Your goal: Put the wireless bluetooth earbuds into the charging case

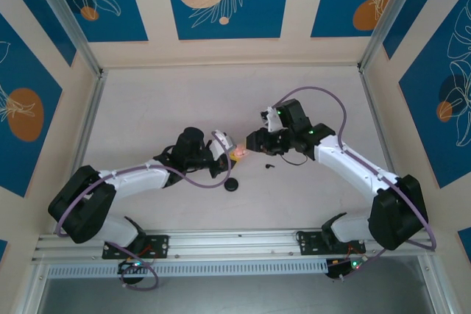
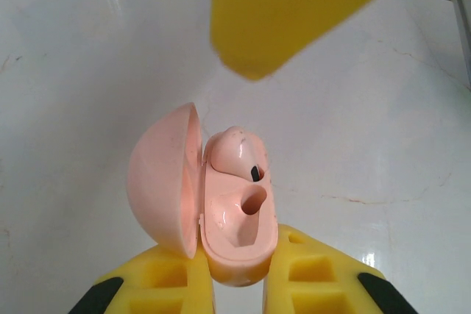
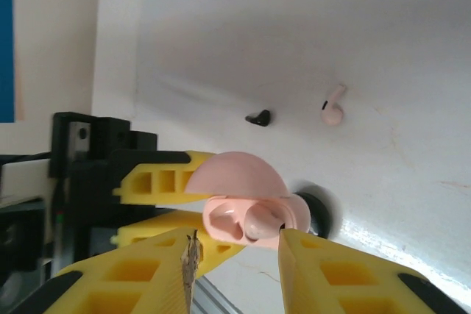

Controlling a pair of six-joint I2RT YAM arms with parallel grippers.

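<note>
1. Left hand (image 2: 237,284) is clamped on the open pink case (image 2: 235,218), mid-bench, with one pink earbud (image 2: 237,154) seated inside.
2. Right hand (image 3: 239,251), jaws apart, hovers just beside it.
3. Loose pink earbud (image 3: 333,108) and black earbud (image 3: 258,117) lie near on bare bench (image 1: 184,101), well off its railed edges.

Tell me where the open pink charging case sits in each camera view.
Top external: pink case at picture centre.
Left wrist: pink case lower centre, lid swung left.
Right wrist: pink case lower centre, lid up.
Shared landmark: left gripper clamping it.
</note>
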